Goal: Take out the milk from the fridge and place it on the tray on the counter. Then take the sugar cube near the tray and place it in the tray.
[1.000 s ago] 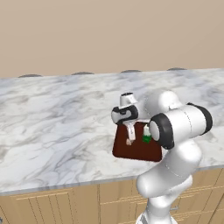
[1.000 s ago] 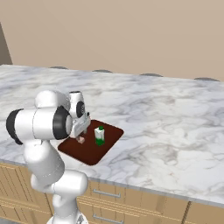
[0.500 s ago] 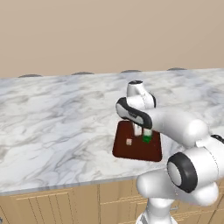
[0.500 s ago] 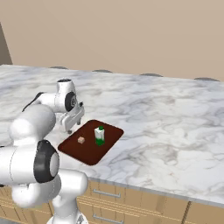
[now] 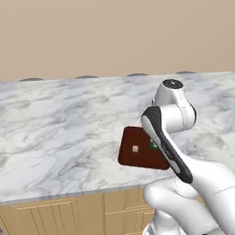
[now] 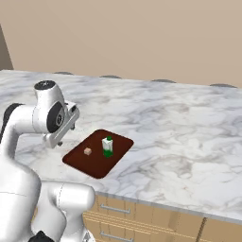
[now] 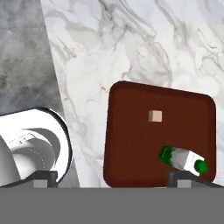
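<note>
**kitchenbot_fan:** So the claw (image 7: 111, 177) is spread wide with nothing in it. A second ago it was right down over the tray (image 6: 78, 160); now the arm has swung up and back, and the hand looks down on everything from above.

**panda_wrangler:** Where did the stuff end up?

**kitchenbot_fan:** The sugar cube (image 6: 88, 151) sits inside the tray, toward its middle. The milk (image 6: 108, 146) stands upright in the same tray, just beside the cube but not touching. Tray is on the marble table (image 6: 189, 137), near the front edge.

**panda_wrangler:** So, done?

**kitchenbot_fan:** Looks that way to me. Both things are in the tray and the claw has let go, so I'd say nothing's left.
</note>
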Robot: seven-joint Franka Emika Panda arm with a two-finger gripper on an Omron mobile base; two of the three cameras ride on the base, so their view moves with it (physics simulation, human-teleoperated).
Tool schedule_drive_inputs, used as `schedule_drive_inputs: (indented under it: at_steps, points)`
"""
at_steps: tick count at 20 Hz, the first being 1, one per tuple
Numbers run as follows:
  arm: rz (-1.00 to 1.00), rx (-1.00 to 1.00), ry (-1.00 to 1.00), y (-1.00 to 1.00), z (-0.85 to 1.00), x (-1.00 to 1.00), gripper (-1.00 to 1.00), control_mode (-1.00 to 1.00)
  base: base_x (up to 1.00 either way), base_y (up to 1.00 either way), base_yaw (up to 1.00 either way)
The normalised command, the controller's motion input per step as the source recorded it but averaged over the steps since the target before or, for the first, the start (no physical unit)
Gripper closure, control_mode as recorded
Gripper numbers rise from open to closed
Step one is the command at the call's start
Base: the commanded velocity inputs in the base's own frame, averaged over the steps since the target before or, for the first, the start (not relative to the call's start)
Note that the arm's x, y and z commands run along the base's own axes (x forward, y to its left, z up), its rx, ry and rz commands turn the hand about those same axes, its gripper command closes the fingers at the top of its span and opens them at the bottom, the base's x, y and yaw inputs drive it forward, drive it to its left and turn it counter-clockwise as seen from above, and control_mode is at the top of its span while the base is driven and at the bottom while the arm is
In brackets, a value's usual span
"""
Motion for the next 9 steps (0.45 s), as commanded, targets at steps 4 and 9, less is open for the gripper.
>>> schedule_drive_inputs:
  at_steps: [4,9]
  points:
    - [-0.17,0.03,-0.32,0.0,1.0,-0.95,-1.0,-1.0,0.0,0.0,0.0]
    - [-0.21,0.04,-0.37,0.0,1.0,-0.88,-1.0,-1.0,0.0,0.0,0.0]
